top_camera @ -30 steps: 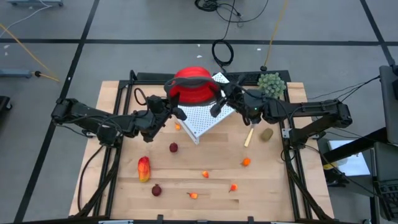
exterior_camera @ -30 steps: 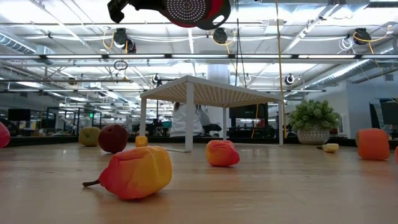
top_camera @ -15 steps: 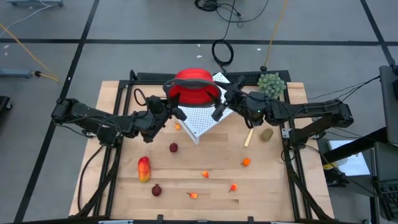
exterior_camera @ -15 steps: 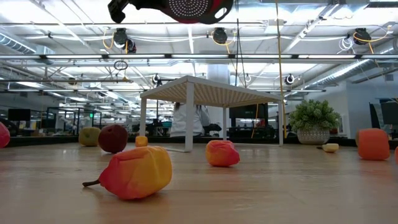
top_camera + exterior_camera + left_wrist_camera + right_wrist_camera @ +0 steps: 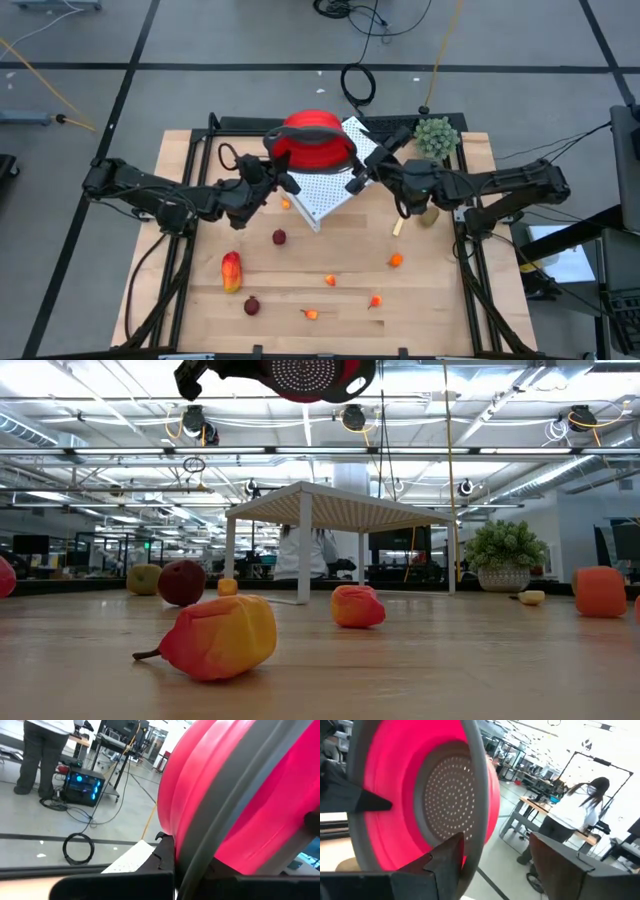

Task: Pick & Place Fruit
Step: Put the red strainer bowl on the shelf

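The wooden bench [image 5: 440, 310] carries a white perforated stand [image 5: 330, 190] at its far middle. Above that stand hangs a red collapsible colander [image 5: 312, 140], clear of the surface; in the low view only its perforated underside shows at the top edge.

The left gripper [image 5: 283, 183] is at the colander's near-left rim, jaws closed on the colander's grey rim band; the left wrist view shows that band running straight into the grip. The right gripper [image 5: 368, 168] stands just beside the opposite rim with jaws spread and apart from it, so the colander appears carried by the left arm alone.

The fruit is all on the bench, none in the colander: the red-and-yellow piece [image 5: 231, 271] near left, two dark red balls [image 5: 279, 237] and [image 5: 251, 306], the brown oval [image 5: 429, 215] under the right arm, and the orange bits [image 5: 396, 261] scattered across the near half. A pale-handled knife [image 5: 398, 222] lies by the oval; a green plant [image 5: 436, 135] sits at the far right corner.

Risks, as judged: a one-sided hold on a wide rim may let the colander tilt or slip onto the stand. The right arm, if it later reaches down for fruit, could clip the knife or roll the oval away.
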`<state>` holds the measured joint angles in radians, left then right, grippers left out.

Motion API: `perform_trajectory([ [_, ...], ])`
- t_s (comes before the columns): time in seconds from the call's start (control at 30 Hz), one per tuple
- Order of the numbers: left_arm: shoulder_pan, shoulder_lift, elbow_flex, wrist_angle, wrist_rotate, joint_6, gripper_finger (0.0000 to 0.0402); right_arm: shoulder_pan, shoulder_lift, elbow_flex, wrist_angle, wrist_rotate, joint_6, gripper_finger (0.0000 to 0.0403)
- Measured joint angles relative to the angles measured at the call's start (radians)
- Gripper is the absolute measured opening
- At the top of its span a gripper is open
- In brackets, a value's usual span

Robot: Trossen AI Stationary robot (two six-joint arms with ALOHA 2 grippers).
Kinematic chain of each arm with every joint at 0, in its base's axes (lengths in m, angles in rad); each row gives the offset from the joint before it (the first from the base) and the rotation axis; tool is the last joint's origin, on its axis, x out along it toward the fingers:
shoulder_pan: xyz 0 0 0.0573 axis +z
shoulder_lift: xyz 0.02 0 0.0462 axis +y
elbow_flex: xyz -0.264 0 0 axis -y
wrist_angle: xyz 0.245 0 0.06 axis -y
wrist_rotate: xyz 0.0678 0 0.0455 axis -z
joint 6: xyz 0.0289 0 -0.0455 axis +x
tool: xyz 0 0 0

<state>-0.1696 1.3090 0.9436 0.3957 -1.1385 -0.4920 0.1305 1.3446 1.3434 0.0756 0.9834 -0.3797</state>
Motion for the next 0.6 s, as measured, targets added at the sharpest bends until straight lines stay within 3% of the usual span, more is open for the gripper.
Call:
perform_trajectory([
  [0.33,0.03,0.0,0.0,-0.192,0.115,-0.225,0.0,0.097,-0.045,0.0,-0.052,0.004,0.013,0.0215],
  [0.6,0.114,0.0,0.0,-0.378,0.389,-0.482,0.0,0.143,-0.15,0.0,-0.301,-0.203,0.167,0.0173],
])
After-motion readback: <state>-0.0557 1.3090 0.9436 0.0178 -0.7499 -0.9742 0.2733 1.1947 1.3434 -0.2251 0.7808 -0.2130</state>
